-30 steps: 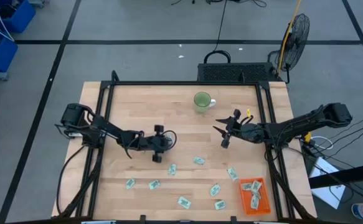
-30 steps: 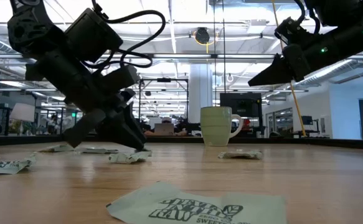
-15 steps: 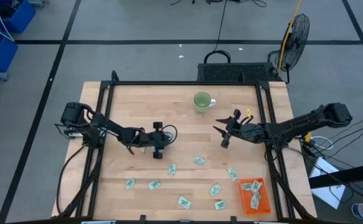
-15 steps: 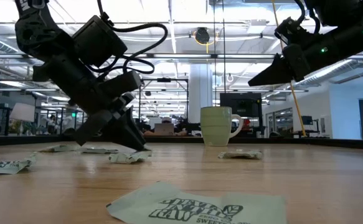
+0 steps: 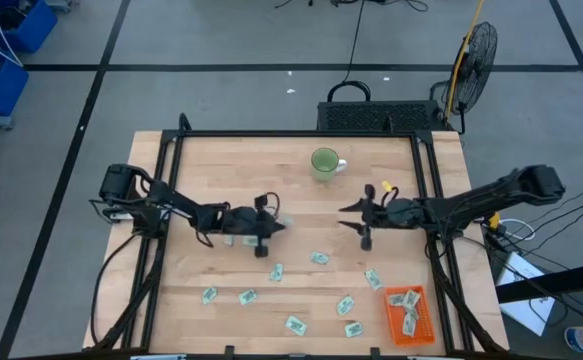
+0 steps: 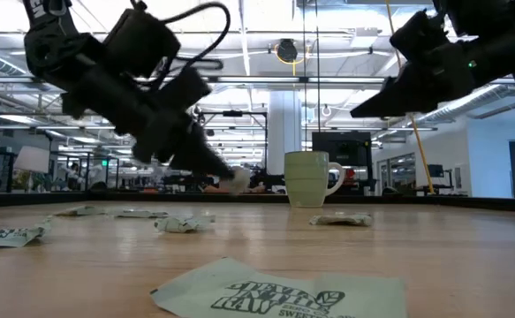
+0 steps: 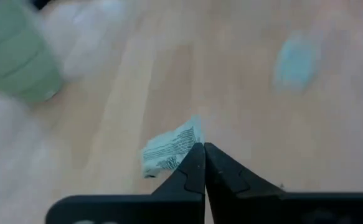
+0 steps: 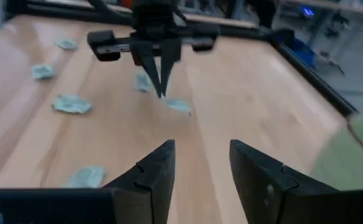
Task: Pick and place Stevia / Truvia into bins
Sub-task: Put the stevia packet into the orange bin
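Stevia sachet (image 7: 169,148) pinched by one end, left gripper (image 7: 200,152) closed on it

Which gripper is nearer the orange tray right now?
Right. The right gripper hangs open over mid-table, up the table from the orange tray at the near right corner. The left gripper, shut on a sachet, is farther off toward the table's left.

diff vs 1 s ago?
Left end effector shut on a Stevia sachet and lifted it off the table, swinging toward the middle. Right end effector, open, shifted slightly toward the centre. Mug, orange bin and the loose sachets stayed put.
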Action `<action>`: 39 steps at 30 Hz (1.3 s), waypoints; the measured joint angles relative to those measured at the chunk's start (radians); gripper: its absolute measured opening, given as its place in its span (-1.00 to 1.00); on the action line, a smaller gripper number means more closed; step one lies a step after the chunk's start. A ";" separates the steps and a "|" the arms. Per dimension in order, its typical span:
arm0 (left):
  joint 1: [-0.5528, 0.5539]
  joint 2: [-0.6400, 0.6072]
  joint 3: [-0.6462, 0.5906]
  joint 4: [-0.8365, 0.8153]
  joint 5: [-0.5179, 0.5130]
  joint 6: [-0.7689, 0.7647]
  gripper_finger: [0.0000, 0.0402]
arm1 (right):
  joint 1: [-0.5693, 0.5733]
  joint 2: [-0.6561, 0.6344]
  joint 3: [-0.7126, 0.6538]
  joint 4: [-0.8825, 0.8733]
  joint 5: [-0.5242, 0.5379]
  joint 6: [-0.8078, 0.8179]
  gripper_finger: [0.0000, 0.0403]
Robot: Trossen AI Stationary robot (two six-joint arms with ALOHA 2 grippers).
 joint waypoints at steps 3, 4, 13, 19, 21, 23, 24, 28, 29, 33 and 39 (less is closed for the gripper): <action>0.032 0.000 0.048 0.073 0.126 -0.191 -0.98 | 0.000 0.052 0.001 0.117 -0.006 -0.059 -0.27; 0.042 0.000 0.075 0.075 0.177 -0.253 -0.98 | 0.000 0.078 0.001 0.159 -0.008 -0.086 -0.27; 0.086 0.000 0.262 0.049 0.516 -0.478 -0.98 | -0.004 0.332 0.001 0.500 -0.110 -0.180 -0.27; 0.077 0.000 0.332 -0.137 0.476 -0.403 -0.98 | -0.029 0.430 0.001 0.716 -0.194 -0.077 -0.27; 0.079 0.000 0.338 -0.163 0.446 -0.387 -0.99 | -0.039 0.445 0.002 0.727 -0.224 -0.047 -0.27; 0.079 0.000 0.338 -0.169 0.422 -0.376 -0.99 | -0.045 0.452 0.002 0.726 -0.258 -0.036 -0.27; 0.080 0.000 0.338 -0.172 0.418 -0.376 -0.98 | -0.047 0.452 0.002 0.726 -0.273 -0.030 -0.27; 0.084 0.000 0.338 -0.170 0.406 -0.358 -0.99 | -0.048 0.452 0.002 0.728 -0.294 -0.024 -0.27; 0.084 0.000 0.338 -0.170 0.402 -0.354 -0.99 | -0.048 0.452 0.002 0.729 -0.294 -0.024 -0.27; 0.085 0.000 0.339 -0.145 0.387 -0.332 -0.98 | -0.051 0.452 0.003 0.722 -0.292 -0.024 -0.27; 0.086 0.000 0.339 -0.080 0.377 -0.325 -0.97 | -0.058 0.452 0.003 0.707 -0.292 -0.016 -0.27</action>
